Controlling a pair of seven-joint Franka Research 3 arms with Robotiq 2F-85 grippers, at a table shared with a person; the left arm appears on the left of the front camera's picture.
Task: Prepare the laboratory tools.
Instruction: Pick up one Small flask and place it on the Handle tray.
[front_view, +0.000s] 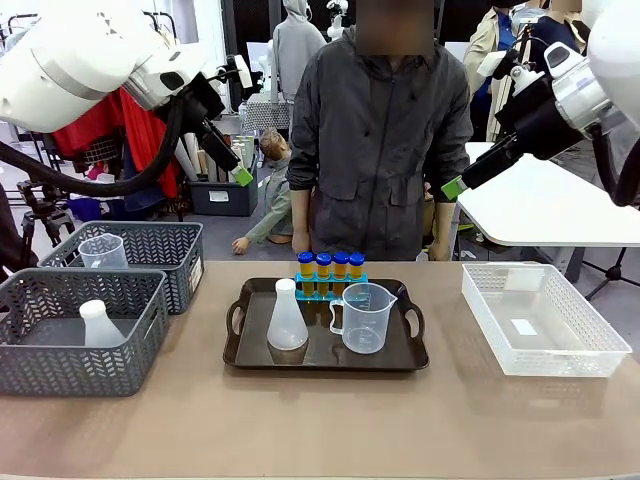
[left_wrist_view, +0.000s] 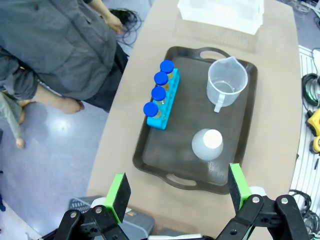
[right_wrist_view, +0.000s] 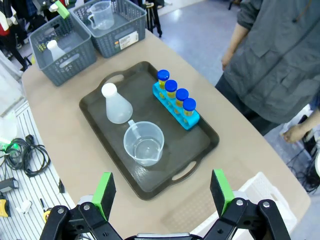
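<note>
The jaws of the left gripper (left_wrist_view: 177, 196) and the right gripper (right_wrist_view: 163, 191) stood released and empty, both high above the table (front_view: 320, 420). On the dark tray (front_view: 244, 352) the blue rack (front_view: 331, 291) with four blue-capped test tubes (front_view: 331, 268) sat at 12 o'clock, the conical flask (front_view: 287, 318) at 8 o'clock, the measuring beaker (front_view: 366, 318) at 4 o'clock. The tubes looked slim, smooth and likely slippery, best pinched just under the cap. The flask seemed light and slightly yielding; its neck suited a grip. The beaker's rim or handle offered the firmest hold.
</note>
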